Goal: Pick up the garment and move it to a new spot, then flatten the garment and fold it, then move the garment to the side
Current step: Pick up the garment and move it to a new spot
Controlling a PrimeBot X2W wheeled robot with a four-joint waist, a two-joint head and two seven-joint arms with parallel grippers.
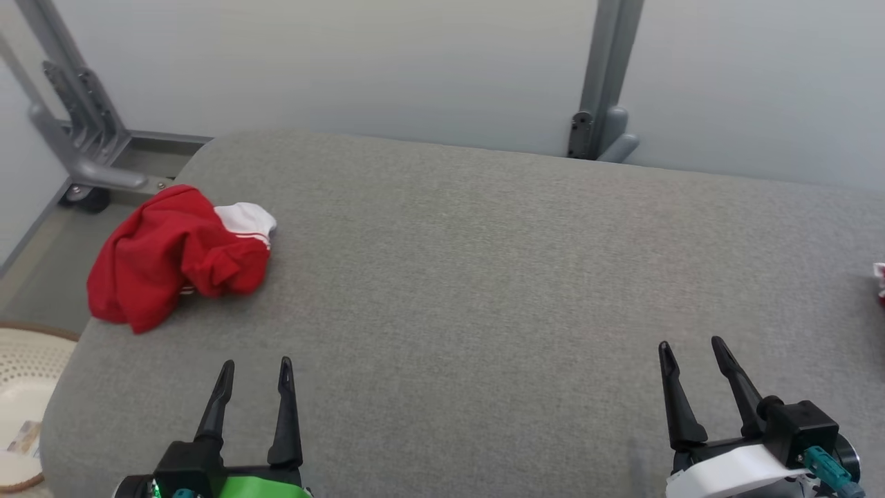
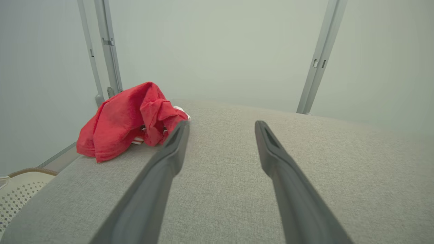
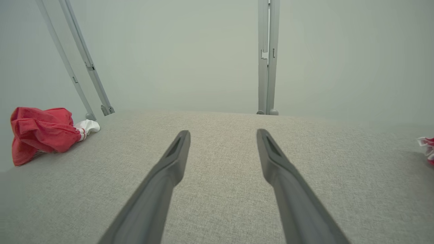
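Observation:
A crumpled red garment point(image 1: 173, 259) with a white striped part lies bunched at the far left of the grey padded table point(image 1: 484, 277), near its left edge. My left gripper point(image 1: 257, 368) stands open at the lower left, below and to the right of the garment, with nothing between its fingers. In the left wrist view the garment point(image 2: 125, 120) sits up and to the left of the left gripper point(image 2: 222, 127). My right gripper point(image 1: 691, 346) is open at the lower right, far from the garment. The right wrist view has the garment point(image 3: 42, 132) at its far left, well away from the right gripper point(image 3: 223, 135).
A second red and white piece of cloth point(image 1: 879, 280) peeks in at the table's right edge. A pale perforated basket point(image 1: 28, 387) stands on the floor left of the table. Grey metal frame posts point(image 1: 601, 83) rise behind the table against a pale wall.

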